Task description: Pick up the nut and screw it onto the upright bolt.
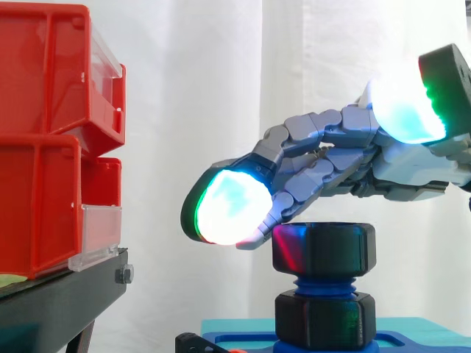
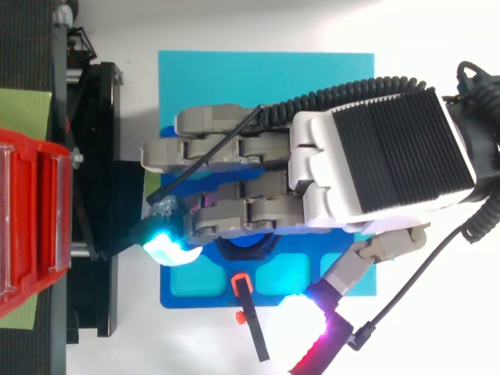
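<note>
A black nut (image 1: 324,246) sits on top of the upright blue bolt (image 1: 322,284), with a second black nut (image 1: 324,320) lower on the thread. The bolt stands on a blue base plate (image 2: 180,293). My hand (image 1: 331,151) reaches in from the right and lies over the top nut, its fingers nearly straight. One glowing fingertip (image 1: 229,207) hangs past the nut's left edge. A finger rests at the nut's upper left rim. The thumb (image 1: 406,110) is spread away, clear of the nut. From above, the hand (image 2: 375,156) covers the nut (image 2: 246,248), leaving only a dark sliver showing.
Stacked red bins (image 1: 51,140) stand on a black stand (image 1: 66,294) at the left, close to the fingertips. A teal mat (image 2: 266,78) lies under the plate. A small black tool with an orange collar (image 2: 250,316) lies at the plate's near edge.
</note>
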`<action>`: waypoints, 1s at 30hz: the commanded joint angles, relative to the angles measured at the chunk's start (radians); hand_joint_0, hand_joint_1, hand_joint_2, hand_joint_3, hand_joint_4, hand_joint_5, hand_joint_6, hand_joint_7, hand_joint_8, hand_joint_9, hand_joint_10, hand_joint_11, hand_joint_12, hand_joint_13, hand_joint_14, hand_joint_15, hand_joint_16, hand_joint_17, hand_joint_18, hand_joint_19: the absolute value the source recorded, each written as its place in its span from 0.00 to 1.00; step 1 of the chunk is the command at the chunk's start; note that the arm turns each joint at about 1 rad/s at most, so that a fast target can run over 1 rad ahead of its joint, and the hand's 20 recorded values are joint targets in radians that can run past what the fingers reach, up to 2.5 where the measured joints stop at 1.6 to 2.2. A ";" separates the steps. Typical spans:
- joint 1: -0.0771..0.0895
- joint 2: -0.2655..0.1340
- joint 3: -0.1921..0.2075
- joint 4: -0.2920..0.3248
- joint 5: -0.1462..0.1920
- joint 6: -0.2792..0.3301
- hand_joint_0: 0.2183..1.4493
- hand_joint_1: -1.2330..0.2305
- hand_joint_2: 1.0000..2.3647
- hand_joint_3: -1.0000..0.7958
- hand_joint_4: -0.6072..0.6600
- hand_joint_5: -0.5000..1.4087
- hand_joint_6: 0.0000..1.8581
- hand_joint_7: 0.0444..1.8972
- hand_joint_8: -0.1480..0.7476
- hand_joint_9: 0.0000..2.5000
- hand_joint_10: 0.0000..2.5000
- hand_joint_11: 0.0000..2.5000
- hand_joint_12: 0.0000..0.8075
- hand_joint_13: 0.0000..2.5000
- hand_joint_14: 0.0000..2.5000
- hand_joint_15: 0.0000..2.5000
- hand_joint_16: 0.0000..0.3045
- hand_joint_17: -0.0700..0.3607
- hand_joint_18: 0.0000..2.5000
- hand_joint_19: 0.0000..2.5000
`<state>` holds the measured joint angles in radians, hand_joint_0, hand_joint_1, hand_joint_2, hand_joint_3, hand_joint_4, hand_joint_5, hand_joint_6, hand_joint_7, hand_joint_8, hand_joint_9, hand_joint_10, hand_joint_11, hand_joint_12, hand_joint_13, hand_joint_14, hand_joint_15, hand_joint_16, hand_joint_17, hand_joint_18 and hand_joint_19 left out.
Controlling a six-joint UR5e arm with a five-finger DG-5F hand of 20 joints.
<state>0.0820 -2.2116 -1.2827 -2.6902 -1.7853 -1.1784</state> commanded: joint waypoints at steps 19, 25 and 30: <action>-0.036 0.000 -0.021 0.004 -0.011 -0.001 0.22 0.74 0.00 0.28 0.67 0.22 0.27 0.52 0.41 0.19 0.00 0.00 0.35 0.06 0.00 0.00 0.11 0.33 0.00 0.00; -0.048 0.000 -0.021 0.009 -0.028 -0.003 0.22 0.72 0.00 0.28 0.65 0.23 0.27 0.60 0.42 0.20 0.00 0.00 0.34 0.07 0.00 0.00 0.10 0.32 0.00 0.00; -0.059 0.000 -0.021 0.009 -0.037 -0.006 0.23 0.70 0.00 0.28 0.65 0.24 0.27 0.64 0.42 0.21 0.00 0.00 0.33 0.08 0.00 0.00 0.10 0.32 0.00 0.00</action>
<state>0.0304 -2.2120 -1.3043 -2.6816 -1.8158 -1.1832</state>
